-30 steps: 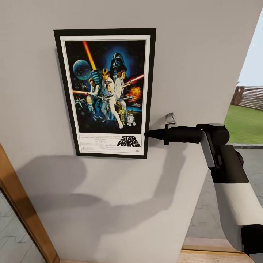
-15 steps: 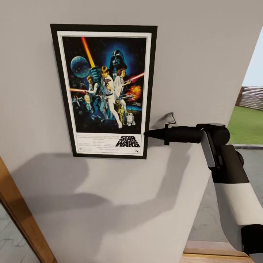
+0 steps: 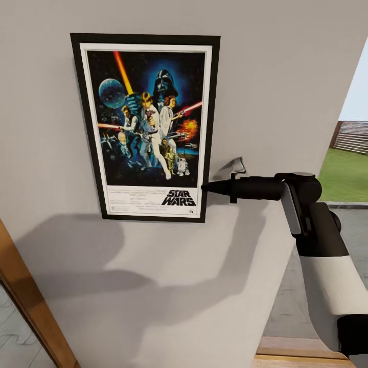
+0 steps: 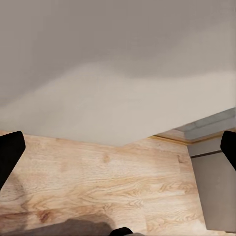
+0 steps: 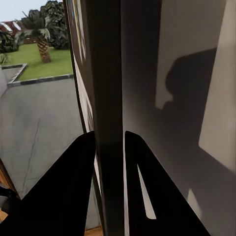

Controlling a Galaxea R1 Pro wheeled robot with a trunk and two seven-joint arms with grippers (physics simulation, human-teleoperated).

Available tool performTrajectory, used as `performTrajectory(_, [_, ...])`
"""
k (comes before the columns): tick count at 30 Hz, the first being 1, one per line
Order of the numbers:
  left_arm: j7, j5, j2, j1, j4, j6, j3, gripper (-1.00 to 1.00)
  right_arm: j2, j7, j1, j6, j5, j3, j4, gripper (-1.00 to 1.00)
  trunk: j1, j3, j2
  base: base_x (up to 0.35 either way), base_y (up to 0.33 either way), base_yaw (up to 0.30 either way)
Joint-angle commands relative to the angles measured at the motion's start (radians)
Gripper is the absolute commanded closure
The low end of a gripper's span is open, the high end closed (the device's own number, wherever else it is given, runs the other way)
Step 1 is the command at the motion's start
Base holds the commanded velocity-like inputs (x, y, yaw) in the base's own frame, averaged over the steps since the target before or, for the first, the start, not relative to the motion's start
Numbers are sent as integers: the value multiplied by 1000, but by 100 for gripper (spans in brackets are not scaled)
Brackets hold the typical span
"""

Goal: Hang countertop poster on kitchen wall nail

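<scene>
A framed poster (image 3: pixel 147 128) hangs upright and flat against a pale grey wall (image 3: pixel 286 76), filling the upper left and centre of the head view; its thin black frame surrounds a white border, dark blue artwork and a black "STAR WARS" logo near the lower right corner. From the right side of the frame the black-and-white right arm reaches across, and the right gripper (image 3: pixel 208 187) meets the poster's lower right edge. In the right wrist view its two dark fingers (image 5: pixel 66 189) are nearly closed, pinching the frame's black edge (image 5: pixel 109 98) between them. The left gripper (image 4: pixel 118 147) has its fingertips wide apart at the frame's edges, holding nothing, above a wooden floor (image 4: pixel 98 182). Grass (image 3: pixel 343 174) shows outdoors at the right.
</scene>
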Motion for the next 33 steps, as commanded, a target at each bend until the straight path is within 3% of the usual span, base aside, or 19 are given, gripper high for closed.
performTrajectory(1, [-1,-11,0,-1,1,-10,8,-100,-1,-16,0,-6,15,1,8,100,1,0,0,0,0,0])
performTrajectory(33, [-1,-11,0,-1,1,-11,8,-100,-1,-17,0,-6,15,2,8,100,1,0,0,-5,0,0])
